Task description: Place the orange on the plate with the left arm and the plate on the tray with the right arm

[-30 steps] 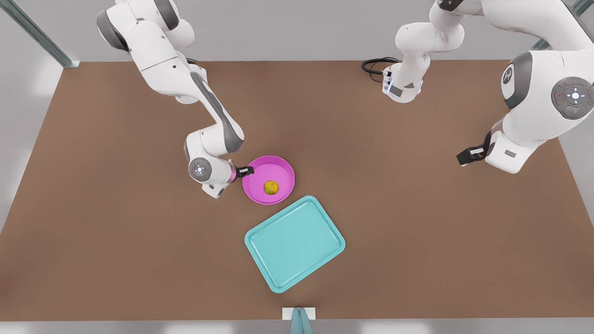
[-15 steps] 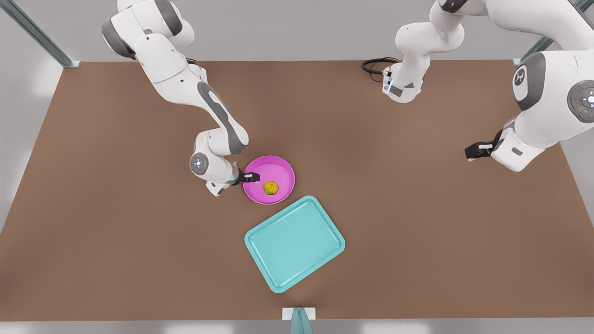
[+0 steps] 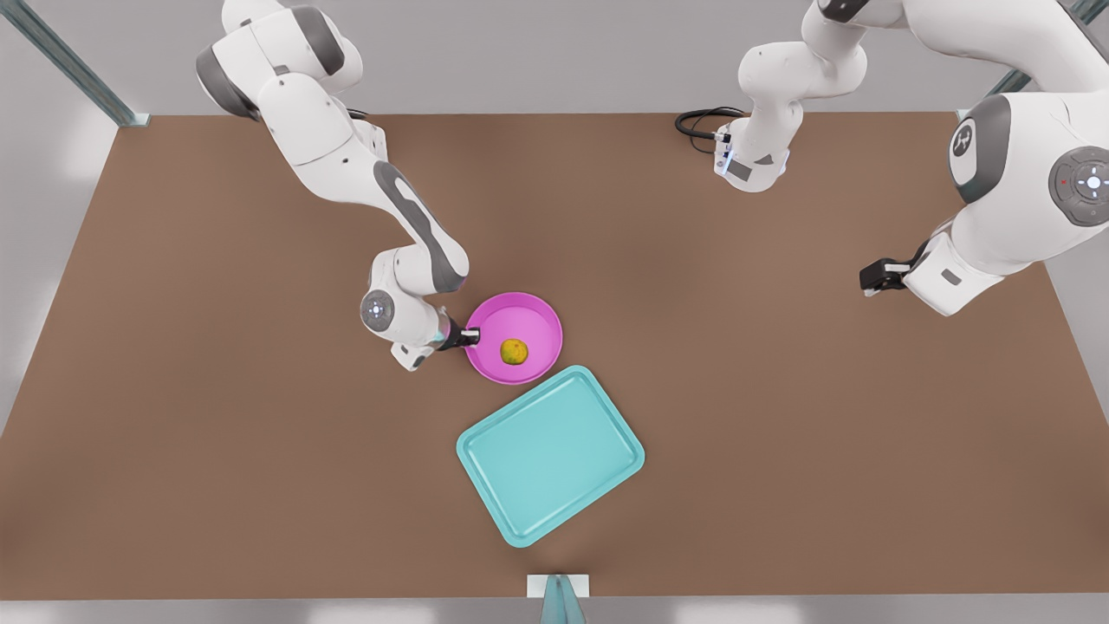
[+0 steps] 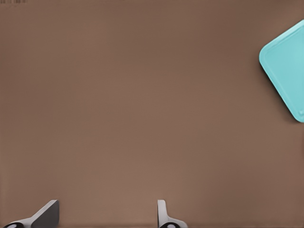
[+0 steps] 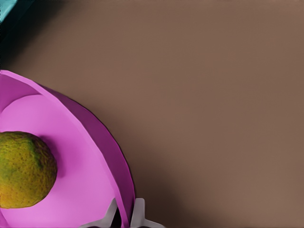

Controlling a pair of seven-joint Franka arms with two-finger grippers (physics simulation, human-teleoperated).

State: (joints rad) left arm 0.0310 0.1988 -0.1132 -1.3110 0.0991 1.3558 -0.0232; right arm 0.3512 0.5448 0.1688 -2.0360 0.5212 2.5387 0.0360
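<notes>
The right gripper (image 3: pixel 469 334), left of centre in the front view, had its jaws pinched on the rim of the plate (image 3: pixel 533 321). The orange (image 3: pixel 514 351) sat inside it. The tray (image 3: pixel 550 455) lay just below on the tabletop (image 3: pixel 217 433). At far right the left gripper (image 3: pixel 873 277) waited, jaws spread, holding nothing.

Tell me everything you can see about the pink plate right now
The plate is a round, glossy magenta dish with a raised rim, plastic-looking, sitting flat on the brown table. The orange rests inside it. The right gripper pinches its rim on the front view's left, one finger inside and one outside. Its near edge stops just short of a corner of the tray.
</notes>
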